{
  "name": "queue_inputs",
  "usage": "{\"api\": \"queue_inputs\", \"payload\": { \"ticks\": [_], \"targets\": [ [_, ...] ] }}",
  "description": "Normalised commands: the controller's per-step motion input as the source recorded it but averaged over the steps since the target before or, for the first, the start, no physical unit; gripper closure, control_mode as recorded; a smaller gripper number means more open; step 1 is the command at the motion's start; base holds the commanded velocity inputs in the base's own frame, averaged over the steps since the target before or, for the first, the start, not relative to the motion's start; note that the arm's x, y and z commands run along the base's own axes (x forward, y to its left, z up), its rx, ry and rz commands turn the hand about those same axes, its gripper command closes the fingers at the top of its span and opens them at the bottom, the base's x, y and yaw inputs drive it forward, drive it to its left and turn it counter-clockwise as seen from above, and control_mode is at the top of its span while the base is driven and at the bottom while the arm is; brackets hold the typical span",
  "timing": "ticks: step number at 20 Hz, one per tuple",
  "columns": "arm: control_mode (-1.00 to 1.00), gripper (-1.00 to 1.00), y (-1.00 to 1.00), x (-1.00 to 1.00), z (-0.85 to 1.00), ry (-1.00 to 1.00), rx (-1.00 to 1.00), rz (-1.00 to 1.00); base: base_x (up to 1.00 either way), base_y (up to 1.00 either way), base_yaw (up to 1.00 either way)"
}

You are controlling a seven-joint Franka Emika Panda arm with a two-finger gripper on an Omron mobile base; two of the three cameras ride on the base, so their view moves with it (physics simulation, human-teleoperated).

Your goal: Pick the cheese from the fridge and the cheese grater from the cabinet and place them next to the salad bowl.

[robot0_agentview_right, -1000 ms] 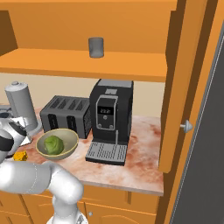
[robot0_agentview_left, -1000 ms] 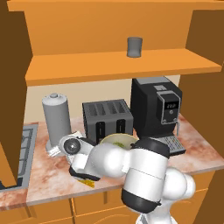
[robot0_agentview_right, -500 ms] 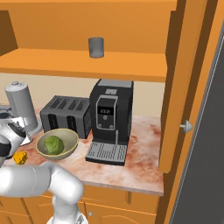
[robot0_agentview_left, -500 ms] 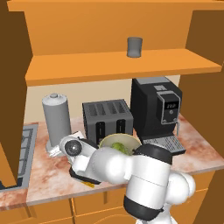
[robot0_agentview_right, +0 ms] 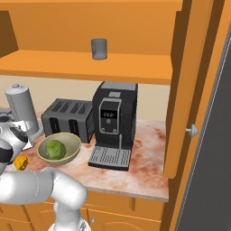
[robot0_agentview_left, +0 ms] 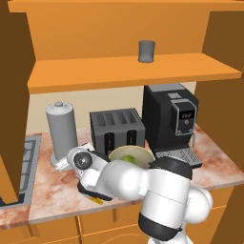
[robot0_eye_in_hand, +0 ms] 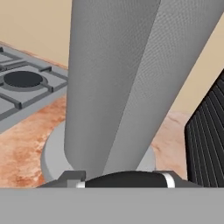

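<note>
My gripper point(robot0_agentview_left: 82, 161) hangs low over the counter, between the grey cylinder point(robot0_agentview_left: 62, 133) and the salad bowl point(robot0_agentview_left: 131, 154), and is shut on the cheese grater point(robot0_agentview_left: 90, 147). In the hand view the grater's dark handle point(robot0_eye_in_hand: 127, 179) lies right below the camera. The grey body that rises in front of it is the cylinder point(robot0_eye_in_hand: 100, 78). The olive bowl point(robot0_agentview_right: 58, 148) holds a green lettuce head. The cheese point(robot0_agentview_right: 21, 162), a small yellow-orange wedge, lies on the counter left of the bowl; in the left base view a yellow sliver of the cheese point(robot0_agentview_left: 97, 200) shows under my arm. The cabinet shelf point(robot0_agentview_left: 133, 71) runs overhead.
A dark grey cup point(robot0_agentview_left: 146, 51) stands on the shelf. A black toaster point(robot0_agentview_left: 116, 126) and a black coffee machine point(robot0_agentview_left: 171, 116) line the back of the counter. A stove top point(robot0_eye_in_hand: 22, 83) lies left of the cylinder. The fridge door's dark edge point(robot0_agentview_right: 212, 158) is at the far right.
My elbow has swung right and uncovered more of the bowl. The hand has stayed near the cylinder with the grater in it.
</note>
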Motion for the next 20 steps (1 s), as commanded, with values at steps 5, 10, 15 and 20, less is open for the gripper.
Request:
{"api": "queue_inputs", "payload": {
  "ticks": [5, 10, 15, 20],
  "targets": [
    [-1.00, 1.00, -0.04, 0.00, -0.30, -0.12, 0.00, 0.00, 0.00, 0.00, 0.00],
    [-1.00, 1.00, -0.04, 0.00, -0.03, -0.01, 0.00, 0.00, 0.00, 0.00, 0.00],
    [-1.00, 1.00, -0.09, 0.00, 0.00, 0.00, 0.02, 0.00, 0.00, 0.00, 0.00],
    [-1.00, 1.00, -0.25, -0.01, -0.11, 0.00, 0.08, 0.00, 0.00, 0.00, 0.00]
  ]
}}
